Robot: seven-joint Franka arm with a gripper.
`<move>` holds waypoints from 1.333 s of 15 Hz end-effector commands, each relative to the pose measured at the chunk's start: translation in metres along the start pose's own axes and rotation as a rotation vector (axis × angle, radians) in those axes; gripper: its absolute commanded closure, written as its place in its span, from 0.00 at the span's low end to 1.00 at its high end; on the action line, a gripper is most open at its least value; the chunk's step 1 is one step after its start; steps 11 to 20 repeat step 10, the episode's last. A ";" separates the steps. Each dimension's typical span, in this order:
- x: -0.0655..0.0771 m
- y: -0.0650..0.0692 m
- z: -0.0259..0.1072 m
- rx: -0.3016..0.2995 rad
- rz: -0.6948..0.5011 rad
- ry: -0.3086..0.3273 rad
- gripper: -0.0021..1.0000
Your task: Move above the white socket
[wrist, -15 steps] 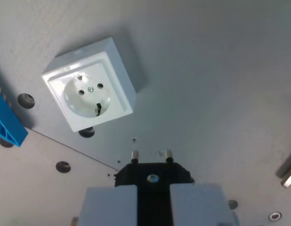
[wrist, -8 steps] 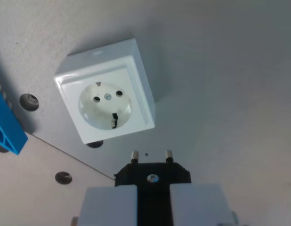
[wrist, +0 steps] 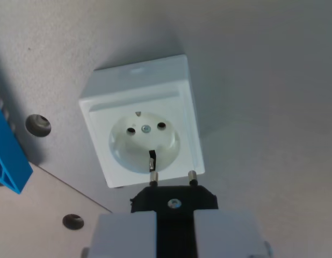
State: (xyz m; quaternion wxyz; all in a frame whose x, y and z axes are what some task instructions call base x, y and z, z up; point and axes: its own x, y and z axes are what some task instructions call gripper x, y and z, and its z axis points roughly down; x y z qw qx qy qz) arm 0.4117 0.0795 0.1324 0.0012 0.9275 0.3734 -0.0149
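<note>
Two pale fingers fill the bottom edge of the wrist view, and the gripper is clamped on a black plug held between them, its dark body showing in the narrow gap. Two metal pins stick out of the plug's far end, pointing up the picture toward the target.

Just beyond the pin tips sits the white socket, a square block on the grey work surface. Its round recessed face, with two contact holes and a centre screw, lies a little toward the wrist view's left of the plug's line, and the housing is turned slightly against the pins' axis. The pins overlap only the socket's near rim, not the holes.

Judging from this, the approach step is well along but not finished. The next move calls for carrying the plug forward and slightly toward the wrist view's left, plus a small twist so both pins line up with the holes.

Farther out at the left edge are a blue part and several round holes in the plate.
</note>
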 end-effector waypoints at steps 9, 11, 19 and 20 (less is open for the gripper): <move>-0.004 -0.015 0.026 -0.072 -0.095 0.081 1.00; -0.004 -0.016 0.027 -0.073 -0.092 0.081 1.00; -0.004 -0.016 0.027 -0.073 -0.092 0.081 1.00; -0.004 -0.016 0.027 -0.073 -0.092 0.081 1.00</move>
